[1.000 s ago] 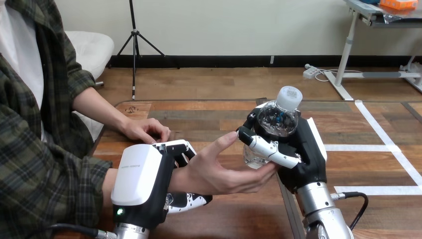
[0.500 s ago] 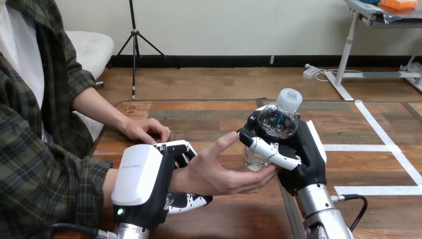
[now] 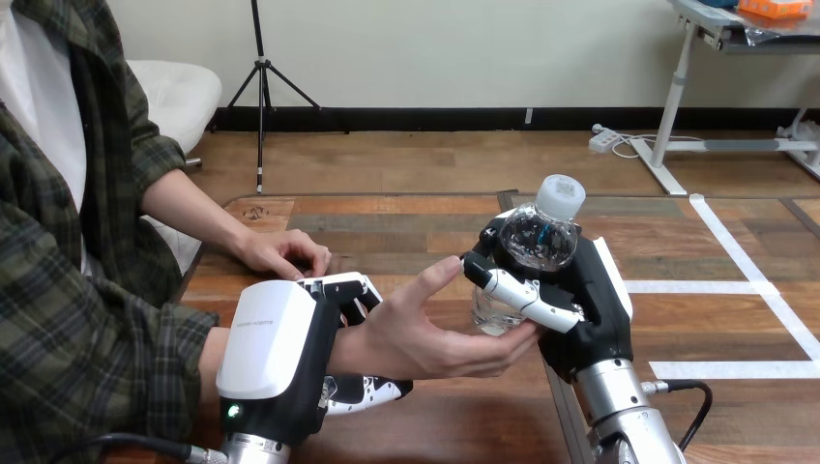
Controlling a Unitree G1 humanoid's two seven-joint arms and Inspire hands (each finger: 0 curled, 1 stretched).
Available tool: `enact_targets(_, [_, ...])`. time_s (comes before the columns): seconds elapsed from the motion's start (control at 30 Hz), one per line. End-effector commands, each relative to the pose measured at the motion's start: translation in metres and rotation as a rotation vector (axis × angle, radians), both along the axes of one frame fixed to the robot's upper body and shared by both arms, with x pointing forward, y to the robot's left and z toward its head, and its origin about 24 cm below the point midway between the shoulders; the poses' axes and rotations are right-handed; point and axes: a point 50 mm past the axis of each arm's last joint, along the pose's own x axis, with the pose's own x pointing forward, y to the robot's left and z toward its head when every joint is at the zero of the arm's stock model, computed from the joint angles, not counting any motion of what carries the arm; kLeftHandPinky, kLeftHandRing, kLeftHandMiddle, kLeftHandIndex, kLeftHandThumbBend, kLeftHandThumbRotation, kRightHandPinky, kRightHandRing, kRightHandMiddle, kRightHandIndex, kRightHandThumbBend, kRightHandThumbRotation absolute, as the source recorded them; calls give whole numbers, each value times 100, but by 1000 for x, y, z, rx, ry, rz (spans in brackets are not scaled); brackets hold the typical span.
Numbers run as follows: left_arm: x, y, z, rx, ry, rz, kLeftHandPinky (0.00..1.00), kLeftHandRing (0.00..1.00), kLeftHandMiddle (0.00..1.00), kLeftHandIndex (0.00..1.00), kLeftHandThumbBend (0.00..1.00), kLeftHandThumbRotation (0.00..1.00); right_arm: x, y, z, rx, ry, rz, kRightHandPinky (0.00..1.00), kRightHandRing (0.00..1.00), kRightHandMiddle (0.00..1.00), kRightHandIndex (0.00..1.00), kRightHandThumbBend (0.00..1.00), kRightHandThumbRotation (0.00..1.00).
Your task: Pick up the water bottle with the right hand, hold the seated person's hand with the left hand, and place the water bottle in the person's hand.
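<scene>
A clear water bottle [image 3: 538, 235] with a white cap stands upright in my right hand [image 3: 588, 307], whose fingers and thumb are curled round its body. The person's open hand [image 3: 430, 329] is raised thumb-up just left of the bottle, its fingertips touching the bottle's lower part and my thumb. My left hand [image 3: 280, 353] is shut on the person's wrist from below and the side, fingers wrapped above and thumb beneath it.
The person's other hand [image 3: 282, 253] rests flat on the wooden table [image 3: 406, 227] at the far left. White tape lines [image 3: 745, 286] cross the table at the right.
My right hand has hardly moved the bottle. My left hand and the person's wrist stay still.
</scene>
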Motion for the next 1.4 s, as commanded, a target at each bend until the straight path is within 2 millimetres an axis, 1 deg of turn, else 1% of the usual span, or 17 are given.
enact_targets(0.0, [6,-23,28,-60,-136,-99,21,25,30,36,91,0,12,2,27,2,-117,14,45,43,41,38,66,0])
enact_targets(0.6, [5,-22,27,-33,-142,-88,22,25,31,37,92,0,13,5,27,-5,-114,31,42,42,41,39,67,0])
enact_targets(0.97, [5,-22,27,-33,-147,-89,22,26,31,37,91,0,12,7,28,11,-118,55,46,43,42,39,66,0])
enact_targets(1.37, [4,-22,27,-31,-152,-84,23,26,31,36,91,0,6,10,31,16,-154,93,46,43,42,39,64,0])
